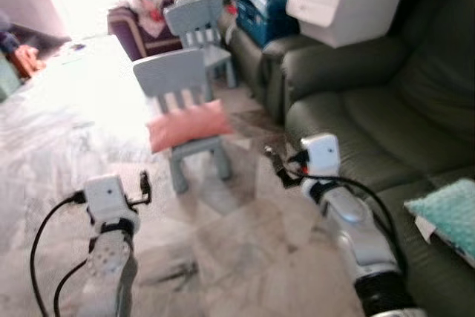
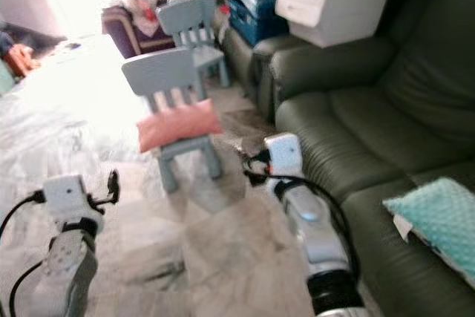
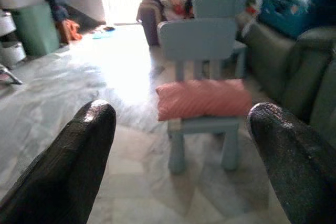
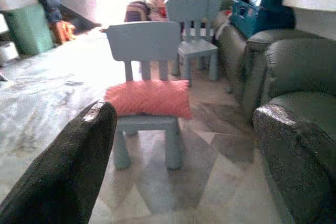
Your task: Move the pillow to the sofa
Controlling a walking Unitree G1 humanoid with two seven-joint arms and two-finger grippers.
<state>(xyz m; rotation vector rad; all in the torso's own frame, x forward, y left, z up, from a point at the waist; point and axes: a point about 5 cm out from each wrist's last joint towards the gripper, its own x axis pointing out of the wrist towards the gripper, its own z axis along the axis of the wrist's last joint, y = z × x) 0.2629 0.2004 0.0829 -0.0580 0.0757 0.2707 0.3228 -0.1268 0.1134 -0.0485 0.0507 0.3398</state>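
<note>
A pink pillow point(image 1: 189, 125) lies on the seat of a small light-blue chair point(image 1: 172, 73) on the marble floor, ahead of me. The dark green leather sofa point(image 1: 386, 120) runs along my right side. My left gripper point(image 1: 144, 185) is held low in front of the chair, open, with nothing between its fingers point(image 3: 79, 161). My right gripper point(image 1: 273, 157) is raised to the right of the chair, near the sofa's front edge, also open and empty. Both wrist views look at the pillow point(image 4: 148, 98) from a short distance.
A second light-blue chair point(image 1: 199, 24) stands behind the first. A teal cushion point(image 1: 449, 213) rests on the sofa at the right. A white box point(image 1: 345, 1) and blue crates point(image 1: 260, 5) are piled on the sofa's far end. A green bin point(image 3: 34, 27) stands far left.
</note>
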